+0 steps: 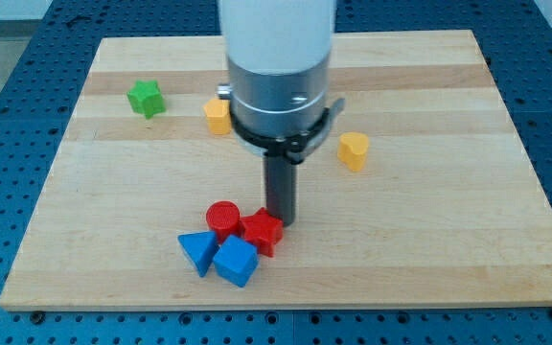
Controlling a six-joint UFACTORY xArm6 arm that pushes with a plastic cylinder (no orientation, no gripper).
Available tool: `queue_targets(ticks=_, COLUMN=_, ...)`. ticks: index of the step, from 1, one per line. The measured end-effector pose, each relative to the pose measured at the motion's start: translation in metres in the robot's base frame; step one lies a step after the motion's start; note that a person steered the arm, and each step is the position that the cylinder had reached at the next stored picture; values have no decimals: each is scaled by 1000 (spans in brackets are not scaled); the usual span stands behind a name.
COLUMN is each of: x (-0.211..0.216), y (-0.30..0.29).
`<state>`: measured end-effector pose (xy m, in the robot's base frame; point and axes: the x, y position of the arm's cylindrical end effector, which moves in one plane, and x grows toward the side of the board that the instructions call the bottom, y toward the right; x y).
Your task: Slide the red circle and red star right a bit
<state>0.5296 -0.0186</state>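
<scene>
The red circle (223, 219) and the red star (263, 232) sit side by side near the view's bottom centre, touching or nearly so. My tip (280, 219) is just above and right of the red star, at its upper right edge, apparently touching it. A blue triangle (197, 252) and a blue cube (236, 261) lie directly below the red pair, pressed against them.
A green star (146, 99) lies at the upper left. A yellow block (218, 116) is partly hidden behind the arm's body. A yellow heart-like block (354, 150) lies right of the arm. The wooden board (448, 240) ends near the view's bottom.
</scene>
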Motion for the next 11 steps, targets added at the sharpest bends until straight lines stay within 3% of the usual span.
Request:
queue_targets(ticks=2, x=-8, y=29)
queue_targets(ticks=4, x=-35, y=-8)
queue_targets(ticks=7, x=-15, y=-87)
queue_targets(ticks=11, x=2, y=-92)
